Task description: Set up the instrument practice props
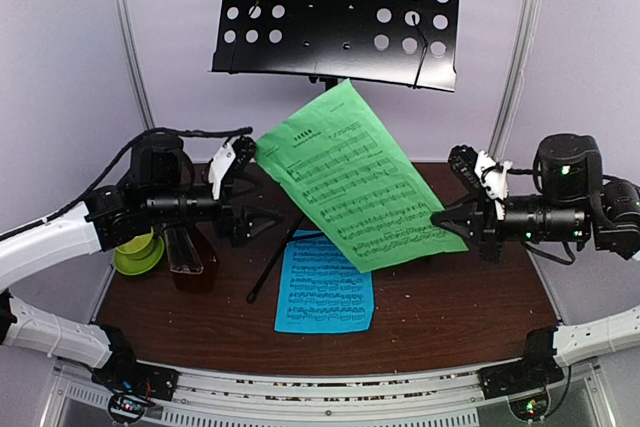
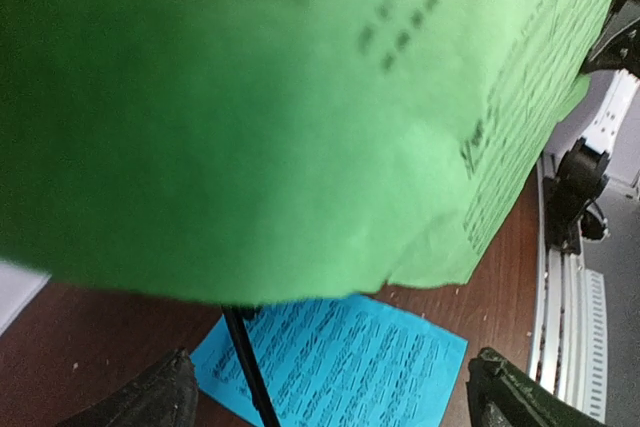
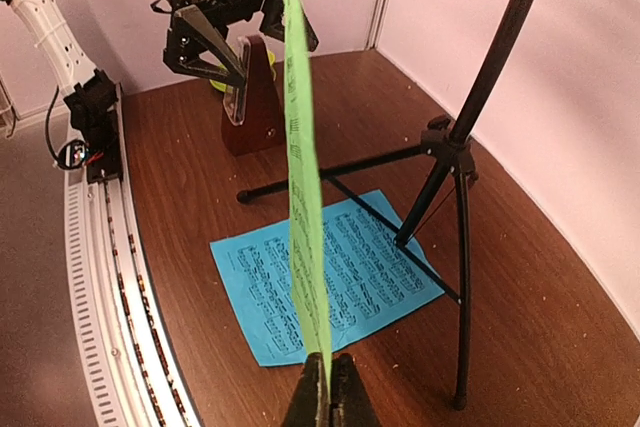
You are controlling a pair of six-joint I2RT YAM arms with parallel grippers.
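Observation:
The black perforated music stand [image 1: 340, 9] rises at the back on tripod legs [image 3: 455, 162]. My right gripper [image 1: 450, 217] is shut on the right edge of the green sheet [image 1: 352, 175], holding it up in the air in front of the stand; it shows edge-on in the right wrist view [image 3: 300, 147]. My left gripper [image 1: 258, 222] is open and empty beside the sheet's left side, and the sheet fills the left wrist view [image 2: 280, 107]. The blue sheet [image 1: 324, 292] lies flat on the table under a stand leg. The red-brown metronome [image 3: 255, 97] stands at the left.
A lime green cup and saucer [image 1: 138, 252] sit at the table's left edge behind my left arm. The table's brown top [image 1: 460, 297] ends at a ribbed rail [image 3: 110, 287] along the near edge. White walls close the back and sides.

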